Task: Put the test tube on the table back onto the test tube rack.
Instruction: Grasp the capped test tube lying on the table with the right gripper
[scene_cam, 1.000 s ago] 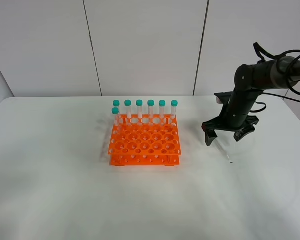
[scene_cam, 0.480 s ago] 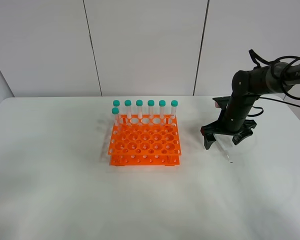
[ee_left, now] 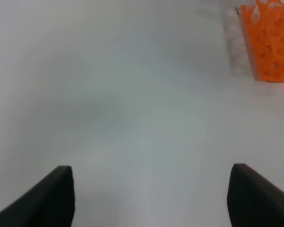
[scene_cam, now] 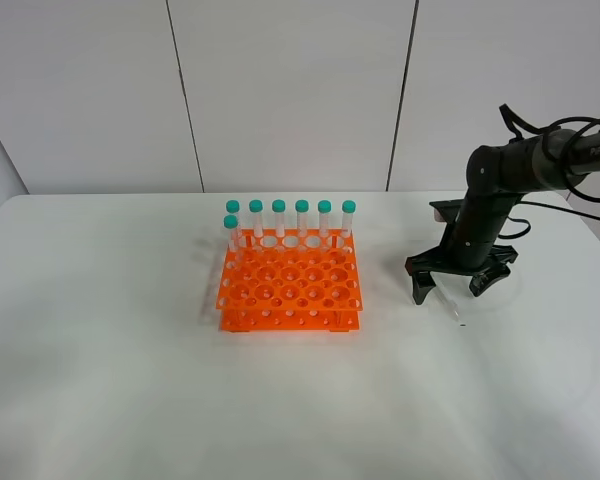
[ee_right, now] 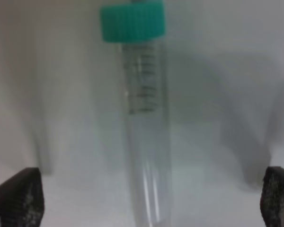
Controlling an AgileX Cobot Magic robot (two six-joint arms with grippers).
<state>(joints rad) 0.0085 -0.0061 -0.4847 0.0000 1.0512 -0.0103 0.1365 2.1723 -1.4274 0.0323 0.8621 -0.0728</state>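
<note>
The test tube (ee_right: 144, 123) lies flat on the white table (scene_cam: 130, 380), its teal cap (ee_right: 132, 21) and clear body filling the right wrist view. In the high view only its clear lower body and pointed end (scene_cam: 454, 311) show, below the right gripper (scene_cam: 449, 287). That gripper is open and hangs low straddling the tube, a finger (ee_right: 16, 196) on each side. The orange test tube rack (scene_cam: 290, 285) stands mid-table with several teal-capped tubes in its back rows. The left gripper (ee_left: 151, 194) is open over bare table, and the rack's corner (ee_left: 270, 40) shows beyond it.
The right arm and its cables (scene_cam: 540, 140) reach in from the right edge. A white panelled wall (scene_cam: 290, 90) stands behind the table. The left arm is out of the high view.
The right gripper has come down closer to the table over the lying tube and shifted slightly. The rack and the left gripper have not moved.
</note>
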